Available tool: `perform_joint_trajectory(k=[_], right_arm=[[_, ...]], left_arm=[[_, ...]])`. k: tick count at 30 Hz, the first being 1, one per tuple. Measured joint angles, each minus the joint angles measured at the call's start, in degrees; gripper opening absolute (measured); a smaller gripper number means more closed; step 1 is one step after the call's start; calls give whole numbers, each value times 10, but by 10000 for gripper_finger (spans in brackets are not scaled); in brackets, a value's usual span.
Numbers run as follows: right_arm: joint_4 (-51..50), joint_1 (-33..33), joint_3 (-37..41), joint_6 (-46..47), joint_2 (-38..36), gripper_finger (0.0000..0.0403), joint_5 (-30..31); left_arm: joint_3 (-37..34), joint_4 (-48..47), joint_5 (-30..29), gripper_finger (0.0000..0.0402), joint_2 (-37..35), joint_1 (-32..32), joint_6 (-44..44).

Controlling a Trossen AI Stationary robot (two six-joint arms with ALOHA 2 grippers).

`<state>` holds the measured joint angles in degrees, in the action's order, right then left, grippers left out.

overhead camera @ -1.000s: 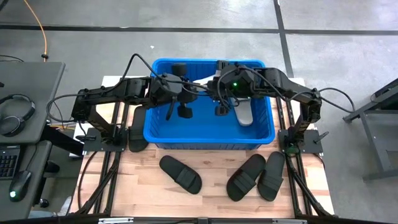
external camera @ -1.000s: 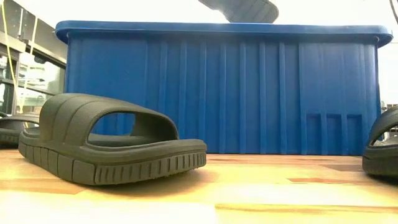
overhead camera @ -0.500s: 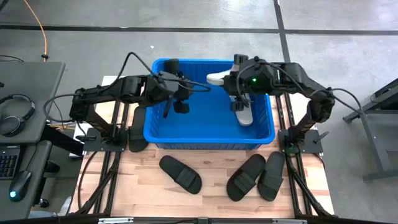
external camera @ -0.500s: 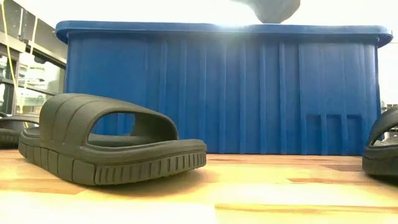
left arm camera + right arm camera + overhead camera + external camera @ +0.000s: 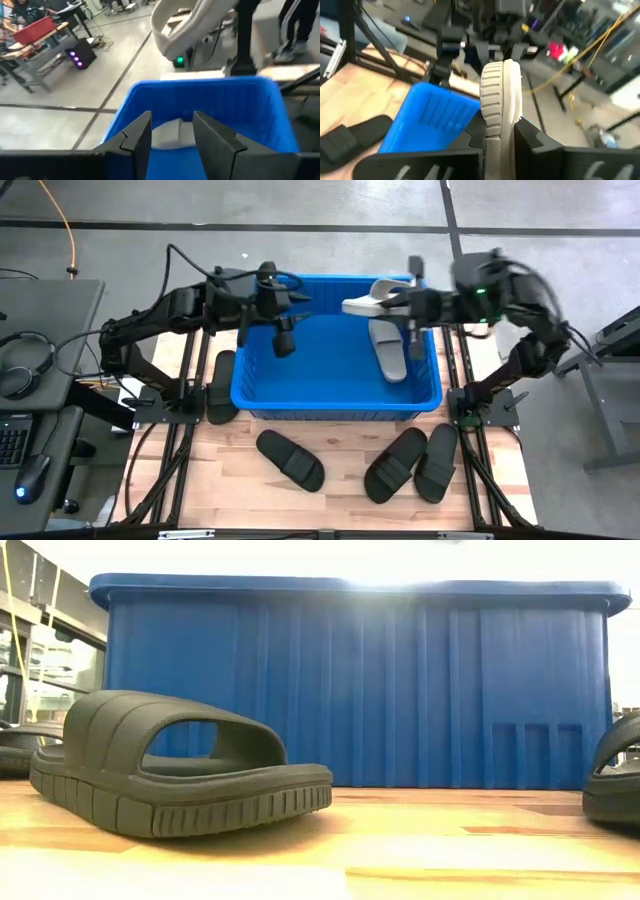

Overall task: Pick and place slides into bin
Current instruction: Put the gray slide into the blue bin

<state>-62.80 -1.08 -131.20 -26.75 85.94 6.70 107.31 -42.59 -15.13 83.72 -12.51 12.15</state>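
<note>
High view: blue bin [image 5: 262, 395] sits at the back middle of the wooden table [image 5: 330, 500]. Right gripper [image 5: 398, 302] hangs over the bin's back right part, clamped on a light grey slide [image 5: 365, 302] held up in the air above the rim. A second light grey slide [image 5: 388, 352] lies inside the bin on its right side. Left gripper [image 5: 283, 330] hovers over the bin's back left part, nothing in it; finger gap hard to read from above. Three black slides lie on the table in front of the bin: one left of centre [image 5: 290, 459], two close together on the right [image 5: 395, 464] [image 5: 437, 461]. Another black slide [image 5: 222, 385] lies just beside the bin's left wall.

Low view: bin's front wall [image 5: 360, 690] fills the frame. A black slide [image 5: 170, 765] lies in front of it on the left, another [image 5: 612, 775] is cut off at the right edge. No gripper visible.

Left wrist view: left fingers [image 5: 137, 135] stand apart, empty, above the bin [image 5: 235, 100]. A grey slide [image 5: 167, 135] lies below in the bin; the held slide [image 5: 192, 22] shows large at the top.

Right wrist view: right fingers [image 5: 532, 137] pinch the grey slide [image 5: 501, 97] edge-on, probably by its sole. Bin [image 5: 432, 117] and a black slide [image 5: 350, 135] sit beyond.
</note>
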Motion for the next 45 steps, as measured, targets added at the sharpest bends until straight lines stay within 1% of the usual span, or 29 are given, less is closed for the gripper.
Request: perform_joint_trajectory(k=[3,6,8,12,15,17,21,23,24,28,36,41,45], right_arm=[[24,2,0,-33,-24,21,-30],[49,10,0,-101,-47,21,-67],[56,18,-1,-139,-57,21,-75],[43,21,0,-184,-69,20,-72],[22,21,0,-226,-74,20,-56],[2,21,0,-257,-74,20,-27],[-21,21,0,-274,-72,20,21],[-30,21,0,-281,-72,20,21],[-33,21,0,-287,-72,20,15],[-74,13,0,-331,-72,20,-48],[-123,-57,4,-318,-72,20,-159],[-131,-98,45,-339,-84,20,-234],[-114,-125,105,-338,-107,20,-244]], left_arm=[[0,5,9,122,-1,1,-6],[0,5,12,116,0,2,-7],[0,5,15,113,0,2,-10],[0,6,16,111,0,1,-27],[0,6,15,112,0,1,-35],[0,6,14,112,0,1,-36],[0,6,10,111,0,1,-37],[0,6,10,112,0,1,-42],[0,6,10,112,0,1,-47],[0,6,9,112,0,1,-51],[0,6,8,113,0,1,-66],[0,6,9,113,0,1,-69],[0,4,12,113,0,1,-79]])
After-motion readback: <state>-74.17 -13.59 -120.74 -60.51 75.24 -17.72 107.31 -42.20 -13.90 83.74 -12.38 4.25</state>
